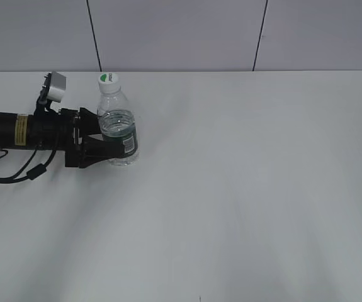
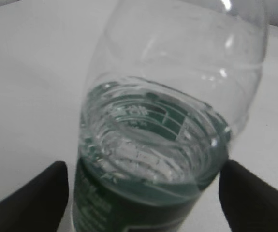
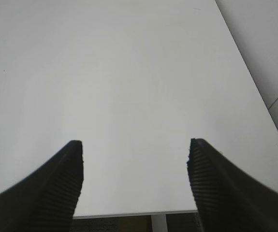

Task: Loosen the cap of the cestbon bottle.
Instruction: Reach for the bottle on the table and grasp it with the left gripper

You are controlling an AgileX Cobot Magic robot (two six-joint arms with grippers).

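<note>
The cestbon bottle [image 1: 118, 126] stands upright on the white table at the back left, clear with a dark green label band and some water inside. Its white cap [image 1: 108, 78] with a green mark is on the neck. My left gripper [image 1: 119, 150] reaches in from the left, and its black fingers flank the bottle at label height. In the left wrist view the bottle [image 2: 148, 145] fills the space between the two fingers [image 2: 143, 203], with thin gaps on both sides; the cap is out of that view. My right gripper [image 3: 135, 159] is open and empty over bare table.
The white table [image 1: 243, 189] stretches to the right and front of the bottle. A grey panelled wall [image 1: 181, 31] stands behind it. The right wrist view shows the table's edge [image 3: 129, 214] between the fingers. The right arm is out of the exterior view.
</note>
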